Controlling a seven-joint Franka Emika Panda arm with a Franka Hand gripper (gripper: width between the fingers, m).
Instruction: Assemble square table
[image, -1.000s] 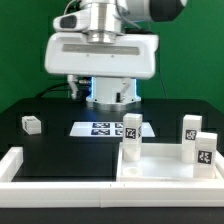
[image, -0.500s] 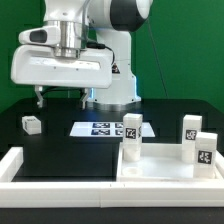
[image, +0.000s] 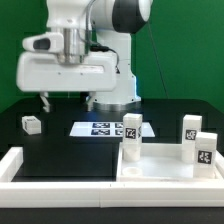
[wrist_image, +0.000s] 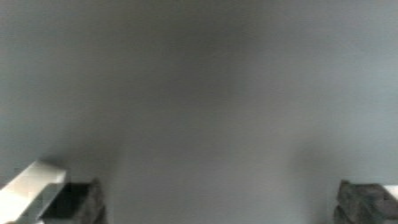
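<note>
The square table's white panel (image: 160, 168) lies at the front of the exterior view's right. Three chunky white legs stand upright on it: one at its left corner (image: 131, 141), two at its right (image: 190, 129) (image: 205, 149). Another short leg (image: 32, 124) lies alone on the black table at the left. My gripper (image: 66, 101) hangs open and empty high above the table, between that loose leg and the marker board. The wrist view is a grey blur, with only the two dark fingertips (wrist_image: 64, 202) showing and nothing in the gripper (wrist_image: 214, 205).
The marker board (image: 100, 128) lies flat at mid-table in front of the robot base (image: 112, 92). Long white border bars (image: 60, 190) run along the front and left edges. A green backdrop closes the rear.
The arm has swung from above the marker board toward the exterior view's left and come a little lower. The jaws stay wide open; no part has moved.
</note>
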